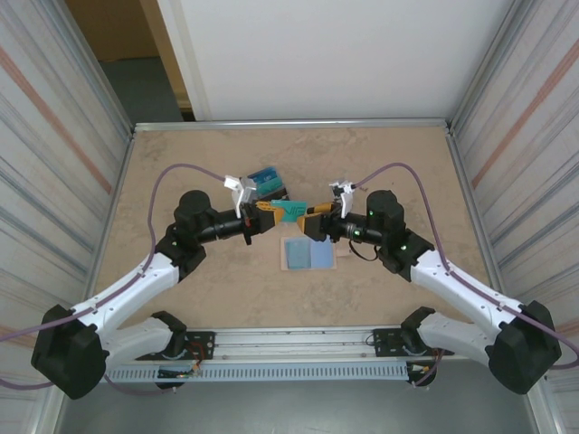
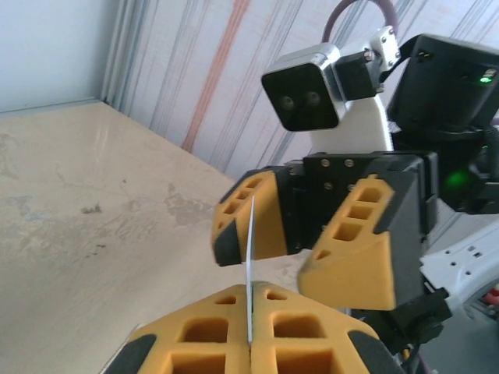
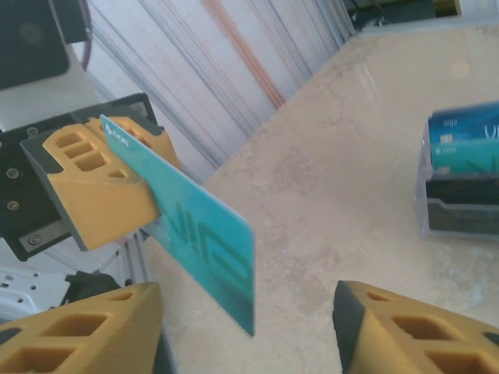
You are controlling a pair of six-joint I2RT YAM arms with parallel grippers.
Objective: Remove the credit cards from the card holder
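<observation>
Off the surface [image 1: 181, 154], left gripper [image 1: 271, 212] is clamping thin glossy teal credit card [image 1: 294, 210]; right gripper [image 1: 318, 215] jaws are standing apart around its free end. Beige card holder [image 1: 308, 254] is lying open below both grippers.

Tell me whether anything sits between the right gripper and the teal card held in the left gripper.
Nothing visible does. The teal card juts from the left gripper's shut jaws, and the right gripper's open jaws flank its free end, with nothing else in the gap.
</observation>
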